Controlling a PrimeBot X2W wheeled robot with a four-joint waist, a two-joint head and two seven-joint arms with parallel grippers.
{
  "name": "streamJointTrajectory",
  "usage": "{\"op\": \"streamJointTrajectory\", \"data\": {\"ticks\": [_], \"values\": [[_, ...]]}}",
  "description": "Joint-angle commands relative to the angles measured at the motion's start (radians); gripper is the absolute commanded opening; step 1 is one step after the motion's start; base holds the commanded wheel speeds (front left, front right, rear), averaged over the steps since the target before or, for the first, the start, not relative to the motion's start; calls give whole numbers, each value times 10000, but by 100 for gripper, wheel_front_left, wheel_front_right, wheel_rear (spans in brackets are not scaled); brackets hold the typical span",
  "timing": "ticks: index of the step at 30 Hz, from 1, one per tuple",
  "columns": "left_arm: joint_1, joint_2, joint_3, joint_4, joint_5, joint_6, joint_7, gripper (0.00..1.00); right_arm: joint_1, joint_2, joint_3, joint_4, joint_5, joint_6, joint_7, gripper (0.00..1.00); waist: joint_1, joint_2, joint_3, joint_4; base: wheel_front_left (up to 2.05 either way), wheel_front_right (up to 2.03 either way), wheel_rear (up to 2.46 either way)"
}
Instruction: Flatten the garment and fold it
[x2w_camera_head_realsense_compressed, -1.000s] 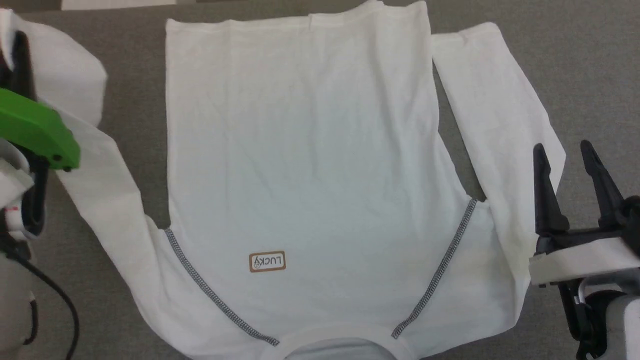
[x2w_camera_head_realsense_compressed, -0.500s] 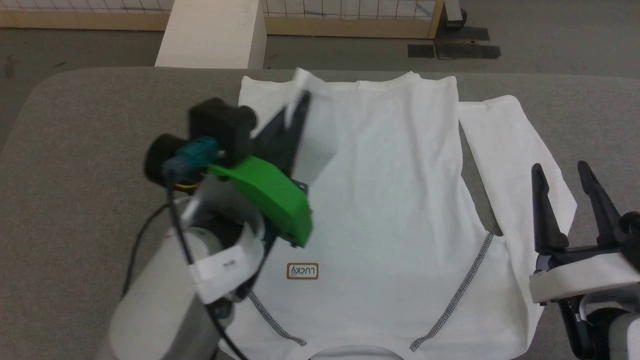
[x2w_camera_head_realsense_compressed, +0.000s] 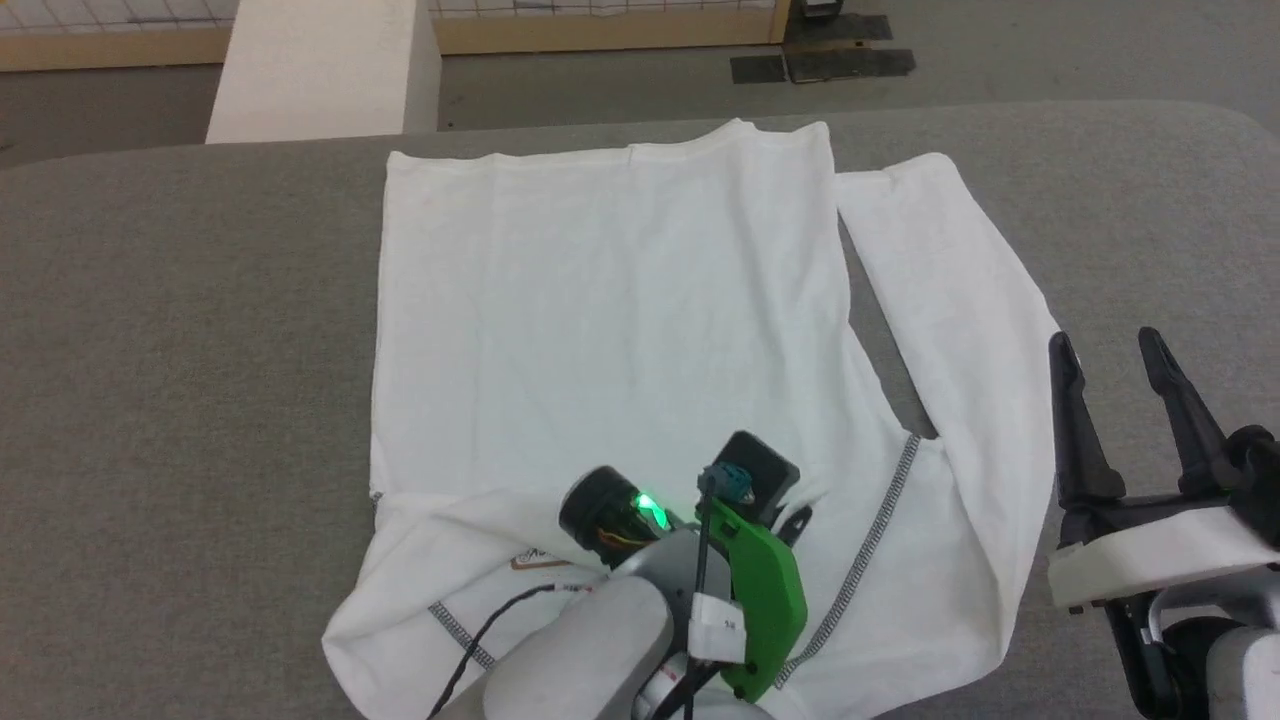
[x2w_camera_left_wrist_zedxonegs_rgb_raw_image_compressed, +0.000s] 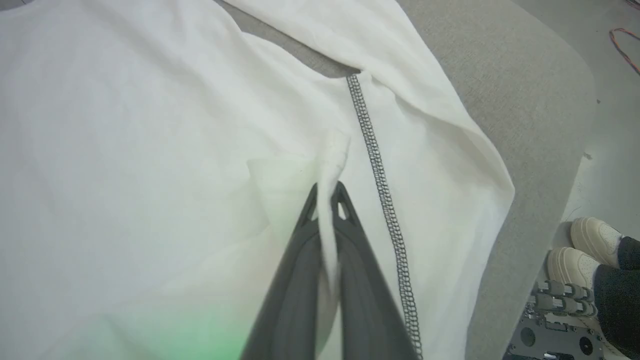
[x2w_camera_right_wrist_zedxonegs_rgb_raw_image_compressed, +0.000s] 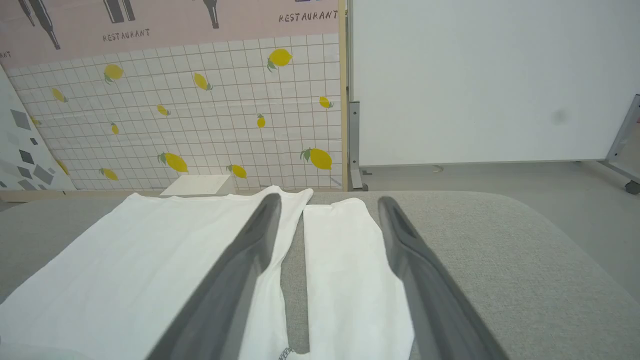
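The garment (x2w_camera_head_realsense_compressed: 600, 300) lies spread mid-frame on the table (x2w_camera_head_realsense_compressed: 180, 350). The left gripper (x2w_camera_left_wrist_zedxonegs_rgb_raw_image_compressed: 328, 192) pinches its sleeve cuff (x2w_camera_left_wrist_zedxonegs_rgb_raw_image_compressed: 334, 150) over the chest, lower centre. That looks like the sleeve fold; next, lay it flat and release. The right gripper (x2w_camera_head_realsense_compressed: 1103, 345) gapes empty, lower right.

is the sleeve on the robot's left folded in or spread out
Folded in: the left gripper, shut on the sleeve's end, holds it across the chest of the garment.
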Motion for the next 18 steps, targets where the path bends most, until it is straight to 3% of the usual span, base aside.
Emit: {"op": "streamJointTrajectory", "data": {"ticks": [1, 5, 6, 8, 9, 14, 18], "values": [[94, -74, -136, 354, -83, -141, -95, 0, -45, 10, 5, 49, 79, -15, -77, 100, 1, 0, 237, -339, 0, 0, 0], [136, -155, -629, 1269, -441, -520, -80, 0, -6, 10, 30, 140, 93, -15, -118, 100, 1, 0, 226, -429, 0, 0, 0], [153, -165, -733, 1387, -585, -607, -9, 11, 3, 10, 29, 173, 94, -15, -125, 100, 1, 0, 207, -428, 0, 0, 0], [195, -178, -927, 1474, -1012, -793, 157, 84, 22, 10, 25, 249, 94, -15, -126, 100, 1, 0, 145, -392, 0, 0, 0], [209, -182, -954, 1386, -1290, -859, 136, 100, 33, 10, 28, 287, 89, -15, -115, 100, 1, 0, 100, -356, 0, 0, 0], [90, -187, -306, 571, -2156, -795, -1008, 100, 93, 10, -35, 345, 23, -15, -43, 100, 1, 0, -124, -79, 0, 0, 0], [34, 110, 755, -213, -2289, -301, -2218, 100, 108, 10, -113, 303, -120, -15, 58, 100, 1, 0, -226, 189, 0, 0, 0]]}}
